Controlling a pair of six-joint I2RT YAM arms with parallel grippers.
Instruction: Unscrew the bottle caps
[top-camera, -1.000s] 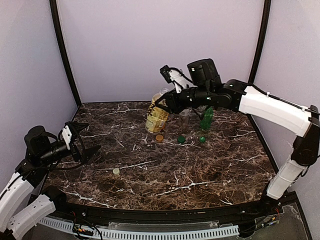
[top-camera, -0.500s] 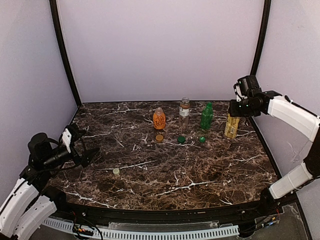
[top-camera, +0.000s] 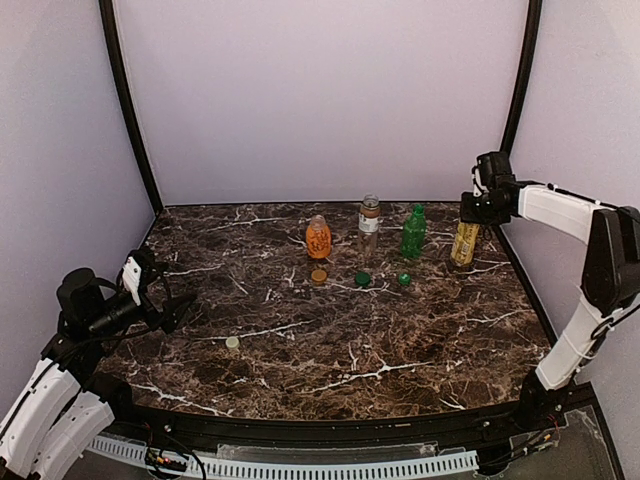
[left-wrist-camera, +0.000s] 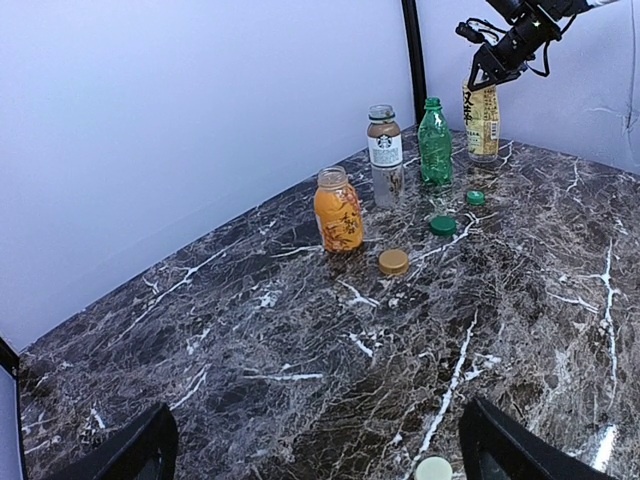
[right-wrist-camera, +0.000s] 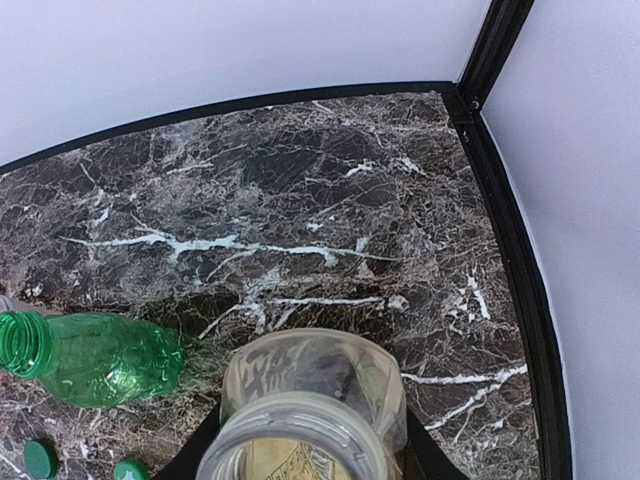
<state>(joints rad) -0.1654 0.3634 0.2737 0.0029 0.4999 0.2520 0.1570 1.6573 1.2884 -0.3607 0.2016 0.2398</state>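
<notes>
Prob. light, stiff and slick: small round tan-gold plastic cap (top-camera: 318, 275) just in front of squat orange plastic bottle (top-camera: 318, 237) (pinch across its rim); left gripper (left-wrist-camera: 318, 410) splayed wide, right gripper (top-camera: 474, 210) can't tell.

Four bottles (top-camera: 369, 222), four bottle caps (top-camera: 363, 279)

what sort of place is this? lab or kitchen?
Likely a lab test cell: plain lilac enclosure walls with black corner posts, a dark marble-pattern tabletop, and a staged row of opened bottles with loose screw caps.
</notes>
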